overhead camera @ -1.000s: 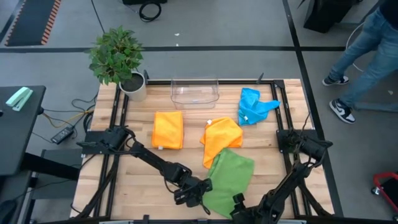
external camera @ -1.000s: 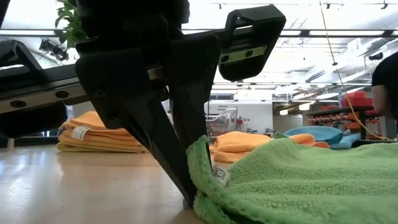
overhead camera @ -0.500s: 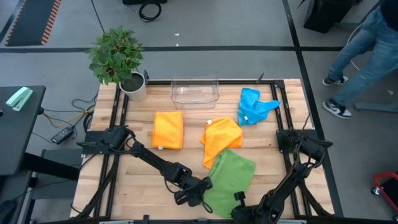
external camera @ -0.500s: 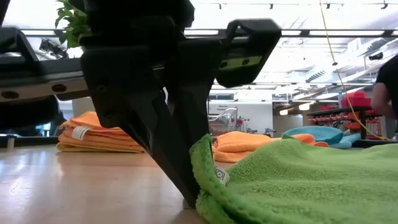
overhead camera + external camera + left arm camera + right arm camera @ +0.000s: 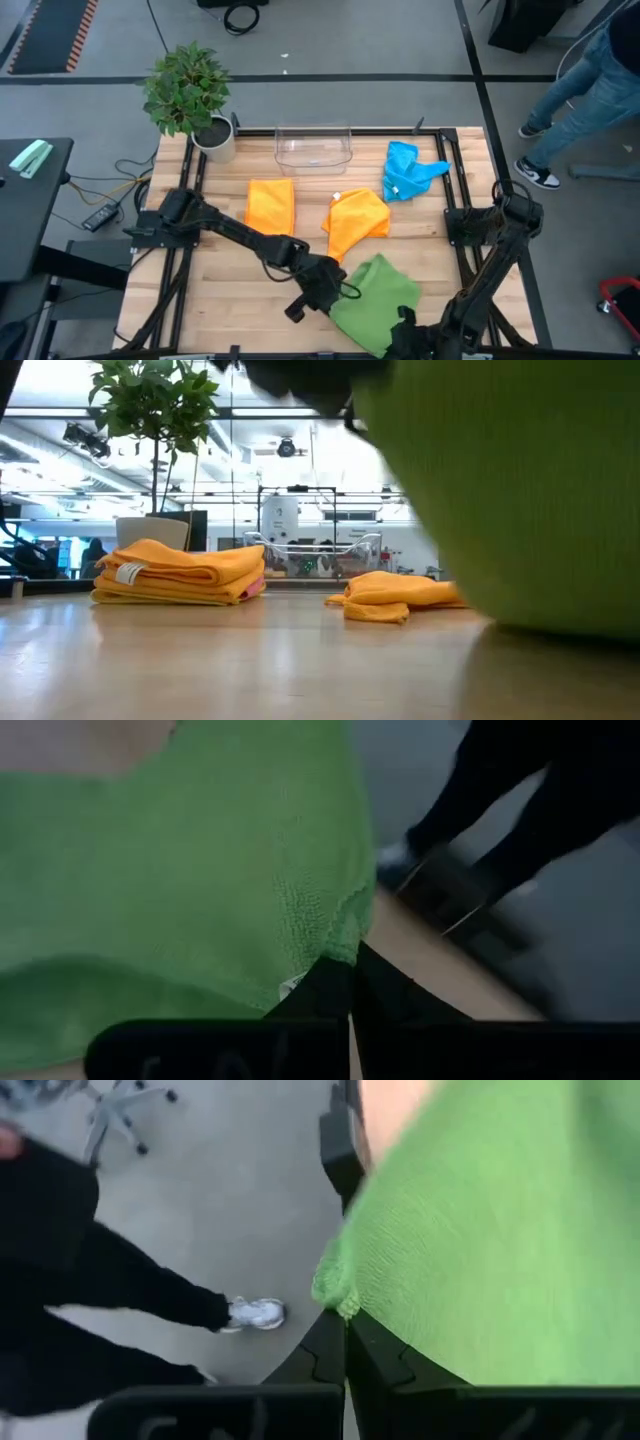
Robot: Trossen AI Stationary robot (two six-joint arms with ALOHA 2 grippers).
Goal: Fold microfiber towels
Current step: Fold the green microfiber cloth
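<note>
Mid-fold on the green towel (image 5: 375, 298): both end effectors pinched shut on its near edge, left end effector (image 5: 330, 290) on one corner, right end effector (image 5: 403, 322) on the other, cloth lifted off the counter (image 5: 220, 300) at the front. Next, I'd judge: carry that edge across to the far edge, keep corners level, then release.

A green towel (image 5: 375, 300) of nubby, matt microfiber cloth shows its looped weave. Two orange towels (image 5: 270, 208) and a blue towel (image 5: 405, 170) look equally soft and dull. The tabletop (image 5: 225, 290) is pale wood, smooth with a faint sheen, framed in black metal. A bin (image 5: 314, 147) is clear glossy plastic. Both end effectors' fingers (image 5: 330, 995) are matt black plastic.
</note>
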